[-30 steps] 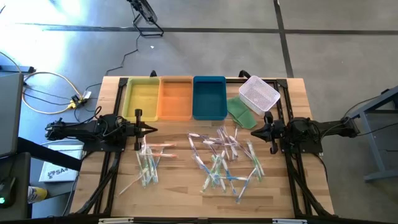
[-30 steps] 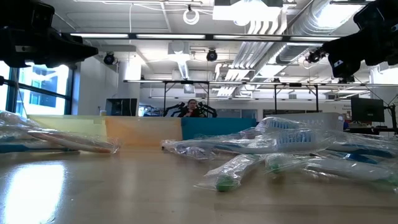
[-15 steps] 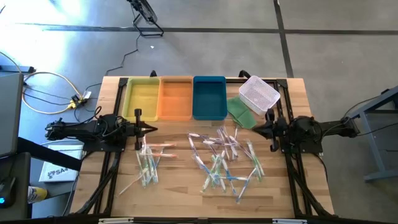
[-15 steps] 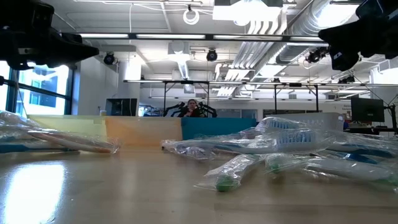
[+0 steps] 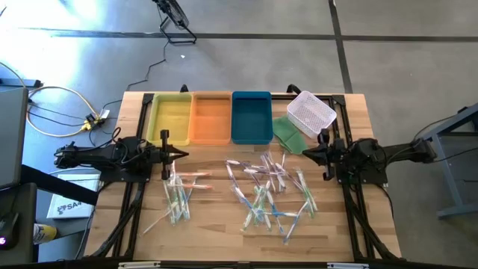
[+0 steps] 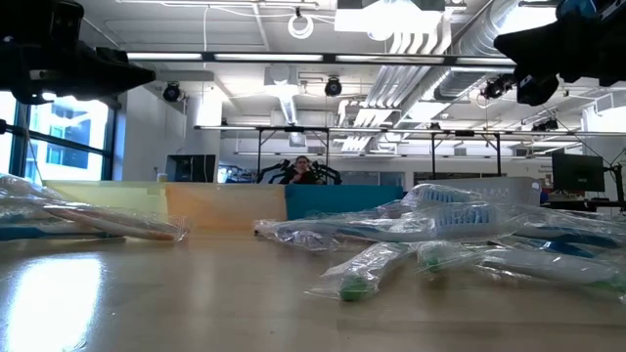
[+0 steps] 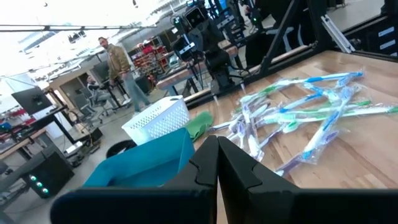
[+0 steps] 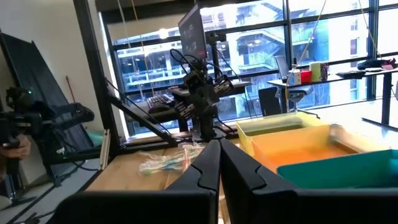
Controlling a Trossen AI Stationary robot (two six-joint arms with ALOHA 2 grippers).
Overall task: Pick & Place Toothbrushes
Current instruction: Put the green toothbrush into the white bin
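Observation:
Many wrapped toothbrushes lie flat on the wooden table. A big loose pile sits at centre right, also in the left wrist view and low view. A smaller bunch lies at the left, seen too in the right wrist view. My left gripper hovers shut above the table, just beyond the small bunch. My right gripper hovers shut over the table's right side, near the green cloth. Both touch nothing.
Along the far edge stand a yellow tray, an orange tray and a blue tray. A green cloth and a white mesh basket sit at the far right. Bare wood shows between the two toothbrush groups.
My right gripper has risen a little, staying shut. The left arm and the toothbrushes have not moved.

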